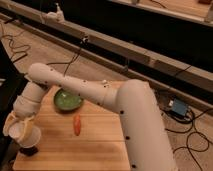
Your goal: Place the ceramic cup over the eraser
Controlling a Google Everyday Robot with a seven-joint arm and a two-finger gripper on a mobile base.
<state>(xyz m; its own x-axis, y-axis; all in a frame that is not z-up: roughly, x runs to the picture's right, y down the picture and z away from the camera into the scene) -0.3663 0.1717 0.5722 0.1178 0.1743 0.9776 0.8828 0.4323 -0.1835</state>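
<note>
The ceramic cup (26, 134) is small, white and tapered, held at the front left of the wooden table (100, 135). My gripper (20, 127) is around it, at the end of the white arm (100, 95) that reaches from the right. The cup sits right above the eraser (29, 149), a small dark block of which only the lower part shows beneath the cup. I cannot tell whether the cup touches the eraser.
A green bowl (68, 100) stands at the back of the table. An orange carrot (77, 125) lies in the middle. Cables (20, 47) run across the floor behind, and a blue box (178, 108) sits on the floor at right.
</note>
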